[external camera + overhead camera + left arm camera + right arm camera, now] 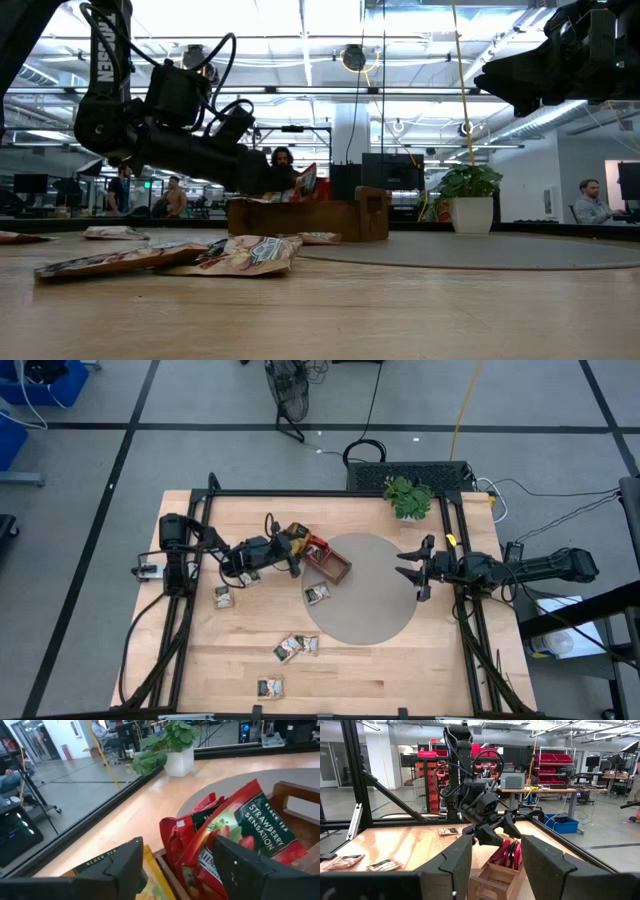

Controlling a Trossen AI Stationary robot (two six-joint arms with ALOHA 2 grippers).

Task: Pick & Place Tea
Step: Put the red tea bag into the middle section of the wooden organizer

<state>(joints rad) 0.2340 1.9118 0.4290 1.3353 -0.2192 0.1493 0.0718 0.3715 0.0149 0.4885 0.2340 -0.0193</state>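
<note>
Farthest left of the wooden tray (338,568): one loose sachet (223,597), flat and well apart from it. Further from the tray, a lone sachet (269,685) and an overlapping pair (298,647). Over the tray's left end: left gripper (292,552), fingers spread wide, nothing pinched between them. Directly ahead of those fingers, standing upright inside the tray: red sachets (250,830), at least two. At the same end, a yellow sachet (150,872); whether in the tray or just beside it, cannot tell. Just beside the tray's long side: the nearest sachet (317,593), still outside. Well right of the tray: right gripper (412,570), waiting, fingers apart and empty.

By judgement, early going: a few sachets stowed, six left loose. Count: one tray, two arms, roughly nine sachets visible.
</note>
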